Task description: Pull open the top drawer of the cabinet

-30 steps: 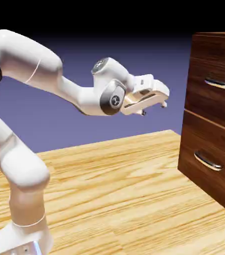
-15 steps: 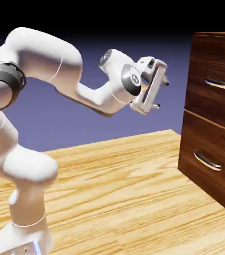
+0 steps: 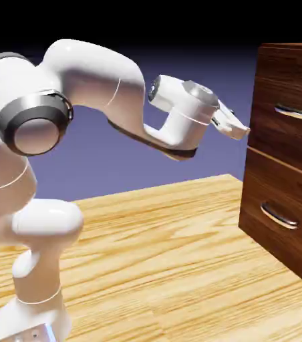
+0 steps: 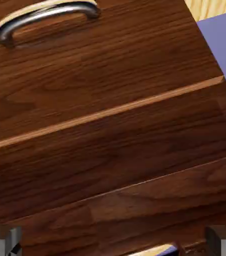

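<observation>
Pale wood-grain tabletop (image 3: 160,254) — striped in yellow; behind, a blue-violet backdrop (image 3: 80,160).

Pale wood-grain table (image 3: 167,250); on it, dark cabinet (image 3: 267,184), robot's base (image 3: 30,320)

From where I sit at the controls, this is no real room but a computer-rendered test scene, the sort of simulated lab where a robot is tried out on furniture. My white robot arm (image 3: 93,73) stands on a table (image 3: 160,247) of pale wood, with bold grain running across its top. At the exterior view's right I have a dark wooden cabinet (image 3: 290,147), its two drawers stacked, each with a curved silver handle. Behind everything I see only a smooth backdrop (image 3: 140,120), blue-violet low down and fading to black at the top. My hand view shows the same flat violet beyond the cabinet's edge, beside a patch of the pale wood.
</observation>
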You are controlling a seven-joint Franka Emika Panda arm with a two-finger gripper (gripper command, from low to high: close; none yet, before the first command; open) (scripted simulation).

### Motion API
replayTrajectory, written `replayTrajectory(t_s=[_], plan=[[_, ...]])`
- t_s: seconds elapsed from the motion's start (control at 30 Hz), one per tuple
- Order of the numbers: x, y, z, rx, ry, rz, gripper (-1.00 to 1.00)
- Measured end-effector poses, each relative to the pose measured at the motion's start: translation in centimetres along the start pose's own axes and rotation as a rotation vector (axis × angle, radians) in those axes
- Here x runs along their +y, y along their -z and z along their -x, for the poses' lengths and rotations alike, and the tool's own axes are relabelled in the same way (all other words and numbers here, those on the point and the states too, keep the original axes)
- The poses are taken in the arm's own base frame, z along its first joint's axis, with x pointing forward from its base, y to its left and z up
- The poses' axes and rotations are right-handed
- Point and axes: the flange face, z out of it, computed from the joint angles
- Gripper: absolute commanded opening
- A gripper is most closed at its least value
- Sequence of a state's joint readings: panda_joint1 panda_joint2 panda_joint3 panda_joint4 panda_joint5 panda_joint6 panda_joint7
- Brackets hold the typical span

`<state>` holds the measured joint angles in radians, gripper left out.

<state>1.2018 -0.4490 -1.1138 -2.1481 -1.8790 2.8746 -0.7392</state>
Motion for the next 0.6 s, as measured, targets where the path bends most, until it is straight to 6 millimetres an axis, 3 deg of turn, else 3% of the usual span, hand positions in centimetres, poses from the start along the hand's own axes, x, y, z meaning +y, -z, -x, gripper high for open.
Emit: replayTrajectory(t_s=[0.6], plan=[[-0.8, -7.5, 2.6, -0.314, 1.344, 0.038, 0.0]])
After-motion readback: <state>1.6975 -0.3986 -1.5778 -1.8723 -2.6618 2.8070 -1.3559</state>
